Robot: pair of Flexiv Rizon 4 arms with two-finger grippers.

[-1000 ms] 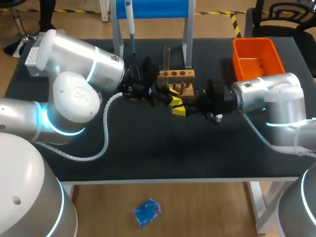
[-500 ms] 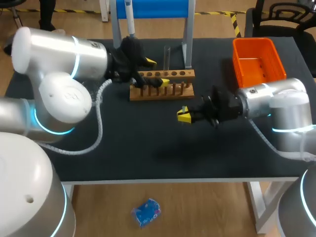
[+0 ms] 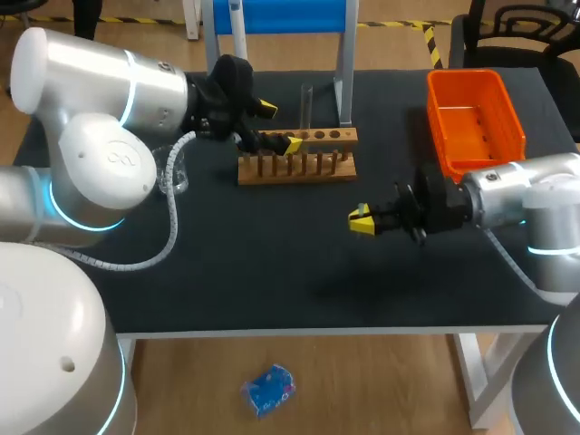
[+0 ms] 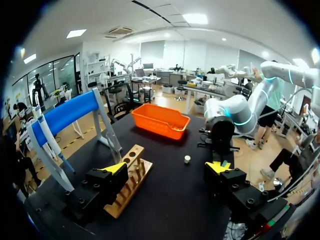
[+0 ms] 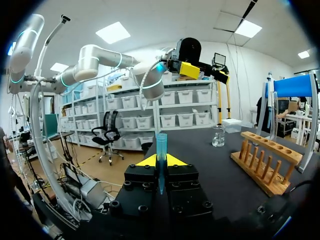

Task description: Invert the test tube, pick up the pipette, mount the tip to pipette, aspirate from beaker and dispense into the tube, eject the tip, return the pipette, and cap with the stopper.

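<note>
Since half a second earlier the right gripper point(image 3: 361, 219) had drawn back to the right and nearer, away from the rack point(image 3: 297, 154), and the left gripper point(image 3: 279, 126) had shifted a little left at the rack's far left end.

From above, the left gripper hung over that end of the rack with its fingers wide apart and nothing between them. The right gripper sat over the bare table point(image 3: 272, 272), near and right of the rack, its yellow ends pressed close together. A glass tube point(image 3: 306, 100) stood upright at the rack's far side. The pipette point(image 3: 236, 14) hung on the blue stand point(image 3: 281, 14) behind, the beaker point(image 3: 172, 172) stood left of the rack, and the orange bin point(image 3: 476, 113) lay far right.

At the left wrist, the left gripper point(image 4: 166, 167) was spread wide and empty, the rack point(image 4: 129, 177) by one finger. Ahead lay a small white stopper point(image 4: 187, 159), the orange bin point(image 4: 161, 120) beyond it, and the right arm point(image 4: 222, 120) past the other finger. The pipette point(image 4: 47, 140) hung on the stand point(image 4: 65, 115).

At the right wrist, the right gripper point(image 5: 161, 161) was clamped on a blue tip point(image 5: 161, 142), held upright with its wide mouth away from the gripper. Ahead stood the beaker point(image 5: 218, 135) and, beside it, the rack point(image 5: 265, 160).
</note>
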